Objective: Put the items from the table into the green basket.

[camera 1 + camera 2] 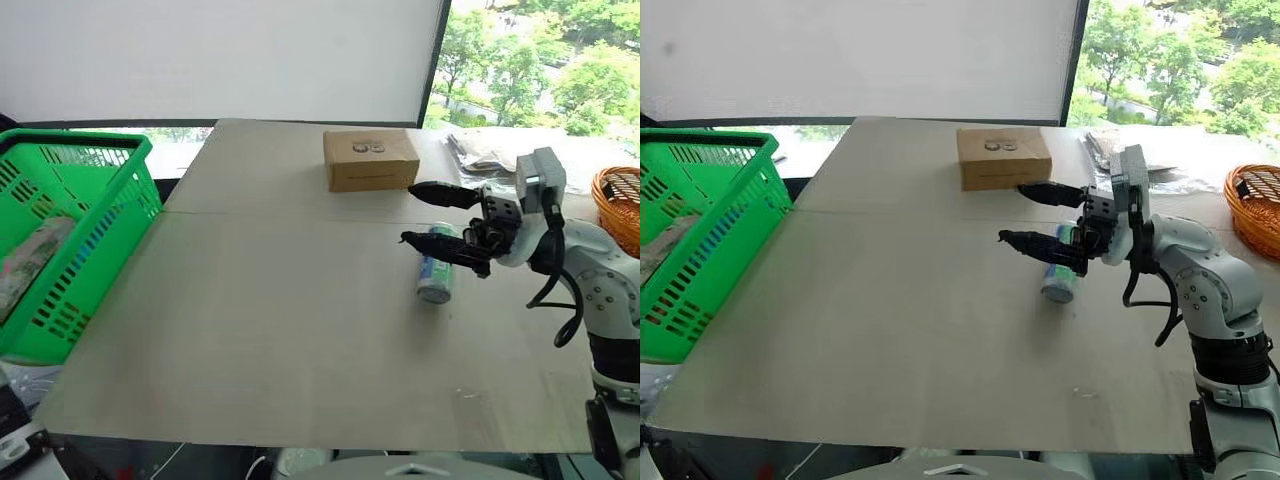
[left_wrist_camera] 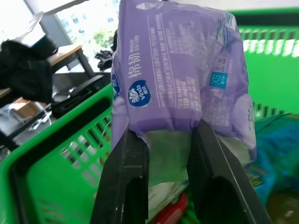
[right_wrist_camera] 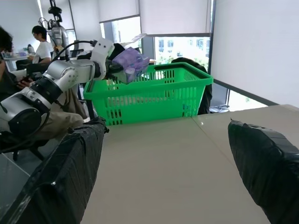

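The purple-and-white tissue pack (image 2: 180,70) sits pinched between my left gripper's (image 2: 163,133) two black fingers, held over the inside of the green basket (image 2: 60,186). From the right wrist view, the left gripper (image 3: 122,63) holds the pack (image 3: 131,59) just above the basket's rim (image 3: 149,74). The green-and-white bottle (image 1: 436,275) lies on its side on the table (image 1: 280,330), right of the middle. My right gripper (image 1: 408,212) hovers open just above and left of the bottle, pointing left, with nothing between its fingers.
A brown cardboard box (image 1: 370,158) stands on the table behind the bottle. An orange wicker basket (image 1: 620,205) sits at the far right, with crumpled bags (image 1: 490,150) behind. The green basket (image 1: 75,140) stands off the table's left edge and holds other packs (image 1: 30,260). A person (image 3: 42,46) sits beyond it.
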